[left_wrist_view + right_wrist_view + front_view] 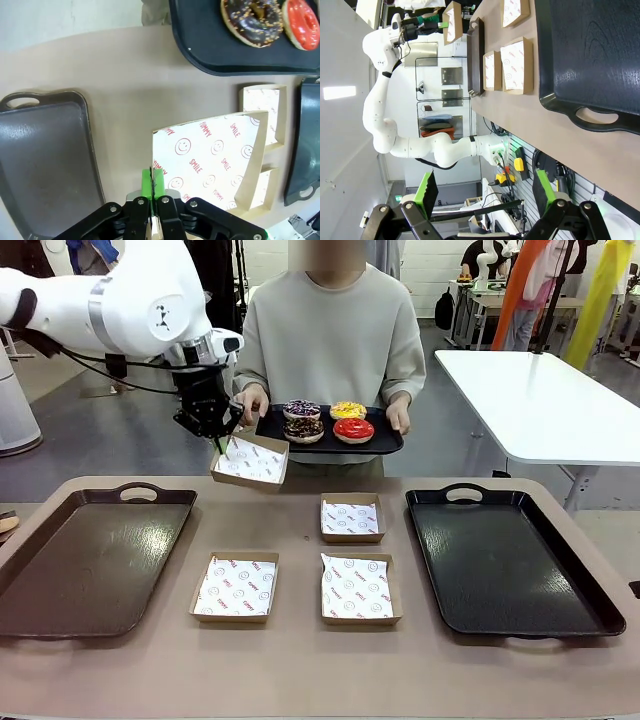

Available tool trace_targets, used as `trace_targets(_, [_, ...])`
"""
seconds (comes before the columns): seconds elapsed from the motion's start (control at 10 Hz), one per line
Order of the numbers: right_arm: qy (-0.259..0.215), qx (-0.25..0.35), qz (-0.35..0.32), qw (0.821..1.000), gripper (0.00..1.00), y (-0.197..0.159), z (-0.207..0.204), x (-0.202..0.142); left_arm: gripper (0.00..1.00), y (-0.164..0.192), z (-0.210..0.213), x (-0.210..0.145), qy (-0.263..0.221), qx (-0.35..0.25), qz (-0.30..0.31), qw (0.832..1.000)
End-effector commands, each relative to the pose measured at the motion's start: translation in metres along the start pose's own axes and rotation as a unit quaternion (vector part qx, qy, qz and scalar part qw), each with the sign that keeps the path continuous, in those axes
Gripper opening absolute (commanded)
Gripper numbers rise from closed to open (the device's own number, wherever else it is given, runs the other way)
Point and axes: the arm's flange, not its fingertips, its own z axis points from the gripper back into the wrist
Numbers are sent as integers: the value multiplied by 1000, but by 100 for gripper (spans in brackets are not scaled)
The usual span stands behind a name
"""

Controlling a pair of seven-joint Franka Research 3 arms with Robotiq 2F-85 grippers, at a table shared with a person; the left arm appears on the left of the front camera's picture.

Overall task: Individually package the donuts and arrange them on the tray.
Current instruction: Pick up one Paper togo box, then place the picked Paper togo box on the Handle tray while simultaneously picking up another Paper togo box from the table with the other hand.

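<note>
A person at the far side holds a small black tray (385, 443) carrying four donuts: a sprinkled one (301, 409), a yellow one (348, 410), a dark chocolate one (303, 428) and a red one (353, 429). My left gripper (218, 445) is shut on the rim of a paper-lined cardboard box (250, 460), holding it in the air just left of that tray. In the left wrist view the gripper (154, 187) pinches the box (210, 160) below the chocolate donut (252, 20) and red donut (302, 22). My right gripper (485, 192) hangs open, high beside the table.
Three more lined boxes (352, 518), (235, 587), (360, 587) lie mid-table. A brown tray (90, 555) lies at the left and a large black tray (510, 560) at the right. The right wrist view shows the black tray (590, 55) and boxes (516, 65).
</note>
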Motion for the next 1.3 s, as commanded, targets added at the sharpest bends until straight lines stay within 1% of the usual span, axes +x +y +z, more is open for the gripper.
trace_targets(0.0, [1, 4, 1, 1000, 100, 1, 0, 0, 0, 3, -2, -2, 9, -7, 0, 1000])
trace_targets(0.1, [1, 4, 1, 1000, 100, 1, 0, 0, 0, 6, -15, 7, 25, -11, 4, 1000])
trace_targets(0.2, [1, 4, 1, 1000, 100, 1, 0, 0, 0, -1, 4, -1, -2, -1, -1, 1000])
trace_targets(1.2, [1, 4, 1, 1000, 100, 1, 0, 0, 0, -1, 4, -1, -2, -1, -1, 1000])
